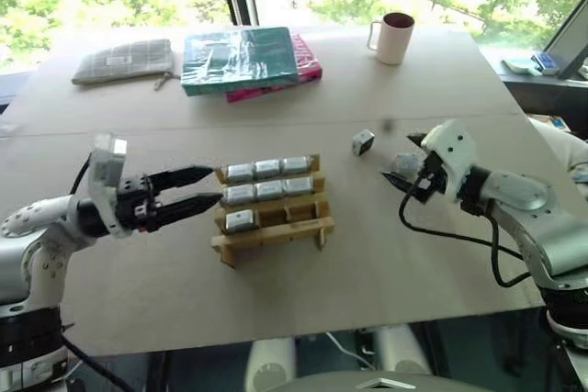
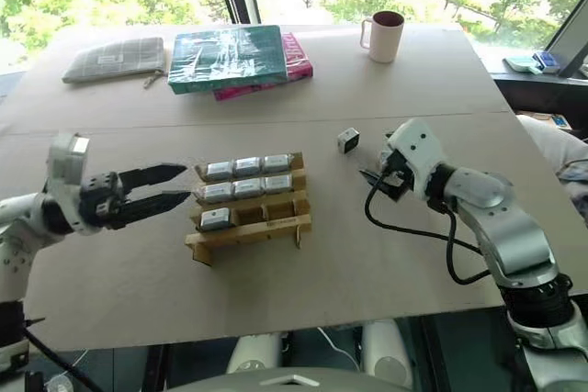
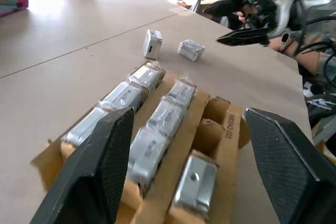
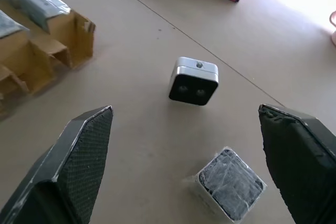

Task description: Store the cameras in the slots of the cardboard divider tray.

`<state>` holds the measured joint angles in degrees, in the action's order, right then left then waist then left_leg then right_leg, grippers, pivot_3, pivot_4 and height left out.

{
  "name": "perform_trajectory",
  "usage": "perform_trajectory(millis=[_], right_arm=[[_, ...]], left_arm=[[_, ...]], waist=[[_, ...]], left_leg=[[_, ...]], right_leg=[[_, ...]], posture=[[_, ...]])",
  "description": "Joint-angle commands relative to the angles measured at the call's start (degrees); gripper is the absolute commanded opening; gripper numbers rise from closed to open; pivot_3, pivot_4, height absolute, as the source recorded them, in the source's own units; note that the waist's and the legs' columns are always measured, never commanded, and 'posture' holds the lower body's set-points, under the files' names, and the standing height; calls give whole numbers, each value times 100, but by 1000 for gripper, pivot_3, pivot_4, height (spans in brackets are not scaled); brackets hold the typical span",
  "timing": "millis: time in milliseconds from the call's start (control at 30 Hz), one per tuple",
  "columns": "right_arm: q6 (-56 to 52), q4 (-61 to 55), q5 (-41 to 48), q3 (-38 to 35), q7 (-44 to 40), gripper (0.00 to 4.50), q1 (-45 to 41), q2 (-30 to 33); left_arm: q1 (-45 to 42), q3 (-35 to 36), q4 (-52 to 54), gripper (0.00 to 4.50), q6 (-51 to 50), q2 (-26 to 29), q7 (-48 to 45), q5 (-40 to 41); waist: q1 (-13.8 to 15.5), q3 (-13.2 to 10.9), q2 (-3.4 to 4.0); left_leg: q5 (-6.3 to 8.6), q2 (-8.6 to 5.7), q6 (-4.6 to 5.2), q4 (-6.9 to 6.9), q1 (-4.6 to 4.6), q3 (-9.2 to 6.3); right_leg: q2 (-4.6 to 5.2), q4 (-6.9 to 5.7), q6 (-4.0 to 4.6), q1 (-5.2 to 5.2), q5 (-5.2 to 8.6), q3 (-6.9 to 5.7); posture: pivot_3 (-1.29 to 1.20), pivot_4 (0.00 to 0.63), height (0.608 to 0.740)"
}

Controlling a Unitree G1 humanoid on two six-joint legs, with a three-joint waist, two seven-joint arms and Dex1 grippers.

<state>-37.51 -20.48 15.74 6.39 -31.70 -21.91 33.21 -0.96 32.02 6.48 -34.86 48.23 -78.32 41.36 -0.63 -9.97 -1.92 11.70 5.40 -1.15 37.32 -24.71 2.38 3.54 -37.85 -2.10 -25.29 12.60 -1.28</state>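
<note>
Matt tan board covers the surface [image 1: 386, 254], smooth, with a faint seam across it. The cardboard divider tray [image 1: 276, 227] looks like raw brown corrugated card, dull and rough at the cut edges. 7 cameras [image 3: 157, 129] sit in crinkly, glossy clear wrap over silver-grey metal. 1 bare camera [image 4: 193, 81] shows brushed silver metal with a shiny black face. The right end effector's fingers [image 4: 79, 166] carry matt black, finely dimpled pads. The mug [image 1: 393, 39] gleams, smooth cream.
</note>
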Motion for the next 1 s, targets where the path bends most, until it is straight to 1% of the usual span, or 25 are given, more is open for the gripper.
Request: perform_trajectory(millis=[33, 100, 167, 267, 333, 467, 500, 633, 700, 767, 833, 867, 1000], right_arm=[[453, 293, -301, 209, -78, 4396, -343, -98], [905, 661, -647, 501, -237, 4396, -530, -52], [1298, 1083, -936, 737, -421, 4396, -736, 1], [1687, 1766, -1181, 858, -510, 4396, -1089, -118], [2213, 2247, -1532, 1049, -587, 4396, -1296, -76], [3143, 3184, -2018, 1268, -763, 4396, -1725, -50], [3399, 3424, -2137, 1310, -783, 4396, -1843, -52], [4025, 4230, -2294, 1328, -944, 4396, -2203, -194], [3847, 4330, -2177, 1197, -1053, 4396, -2258, -270], [3107, 3955, -1806, 942, -1243, 4396, -2142, -324], [2273, 3283, -1521, 667, -1244, 4396, -1870, -314], [1895, 2934, -1437, 519, -1130, 4396, -1715, -324], [688, 1744, -1611, 126, -415, 4396, -1064, -359]], left_arm=[[508, 617, 252, 3458, 389, -14, -84, 142], [832, 730, 415, 3458, 446, -52, -90, 204], [1067, 821, 624, 3458, 411, -114, -16, 350], [1281, 878, 811, 3458, 531, -197, 94, 374], [1376, 928, 897, 3458, 527, -256, 218, 456], [1622, 1032, 1092, 3458, 537, -343, 341, 579], [1682, 1043, 1121, 3458, 558, -365, 351, 594], [1897, 1070, 1204, 3458, 641, -440, 391, 651], [1991, 1045, 1238, 3458, 740, -420, 314, 607], [1997, 1061, 1245, 3458, 773, -412, 348, 637], [2037, 1070, 1260, 3458, 810, -411, 360, 651], [2072, 1067, 1257, 3458, 834, -416, 347, 643], [2164, 1008, 1228, 3458, 902, -421, 311, 634]], waist=[[7, -1, 2], [21, -1, 2], [16, -1, 2], [-2, -1, 2], [-9, -1, 3], [-28, -2, 4], [-31, -2, 5], [-35, -2, 4], [-34, -2, 5], [-16, -3, 6], [1, -3, 7], [2, -3, 7], [-1, -2, 7]], left_leg=[[0, 0, 0, 0, -2, 1], [0, -1, 0, 1, -2, 1], [0, 0, 0, 4, 0, 3], [0, -1, 0, 7, 1, 3], [0, -1, 0, 7, 2, 3], [0, 1, 0, 3, 1, 4], [0, 0, 0, 2, 1, 8], [0, 0, 0, 0, 0, 16], [0, 0, 0, -1, 1, 16], [0, 0, 0, -1, 2, 15], [0, 0, 0, 0, 1, 15], [0, 0, 0, 0, 0, 15], [1, 0, -1, -1, 0, 19]], right_leg=[[1, 1, 0, -1, 0, 0], [2, 1, -1, -1, 1, 0], [4, 2, -19, -1, 12, 0], [6, 0, -18, 0, 11, -1], [5, -2, -17, -1, 10, 0], [1, -3, -10, -4, 6, 2], [1, -1, 2, -5, -1, 6], [1, 0, 3, -8, -2, 14], [0, 0, 4, -8, -2, 14], [0, -2, 4, -8, -3, 14], [0, -2, 5, -8, -3, 14], [0, -2, 5, -8, -3, 14], [1, 0, 5, -9, -3, 16]], posture=[[0, 150, 740], [0, 150, 740], [0, 150, 740], [0, 150, 740], [0, 150, 740], [0, 150, 740], [0, 150, 740], [0, 150, 740], [0, 150, 740], [0, 150, 740], [0, 150, 740], [0, 150, 740], [0, 150, 740]])
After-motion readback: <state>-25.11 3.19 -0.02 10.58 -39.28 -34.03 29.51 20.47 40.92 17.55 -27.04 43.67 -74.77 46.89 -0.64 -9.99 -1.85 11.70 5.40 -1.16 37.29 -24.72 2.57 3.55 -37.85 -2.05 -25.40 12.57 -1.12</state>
